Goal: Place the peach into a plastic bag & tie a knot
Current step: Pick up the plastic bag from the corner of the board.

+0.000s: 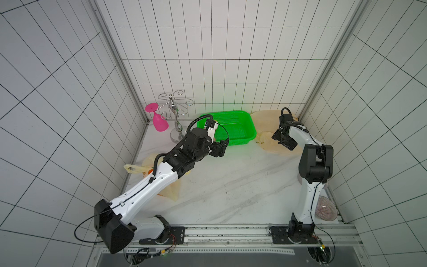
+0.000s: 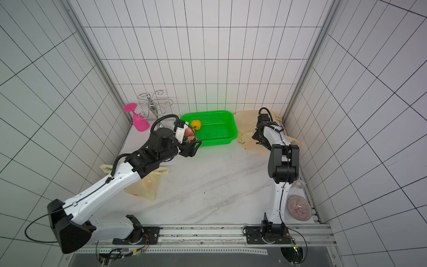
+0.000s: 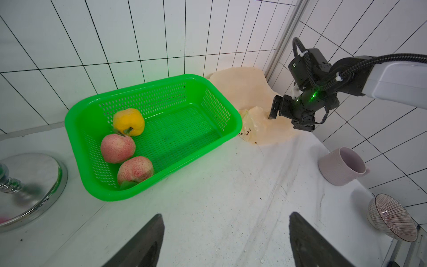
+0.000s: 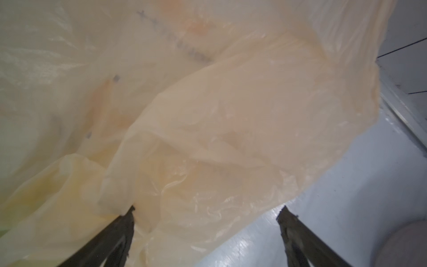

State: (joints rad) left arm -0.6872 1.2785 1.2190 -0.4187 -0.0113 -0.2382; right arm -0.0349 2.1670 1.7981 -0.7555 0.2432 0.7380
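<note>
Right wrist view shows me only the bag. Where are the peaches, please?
Observer: Two peaches lie in the basket, beside a yellow fruit.
Operator: Which arm is nearer to them?
Observer: The left. The left end effector is open and empty, just in front of the basket.
</note>
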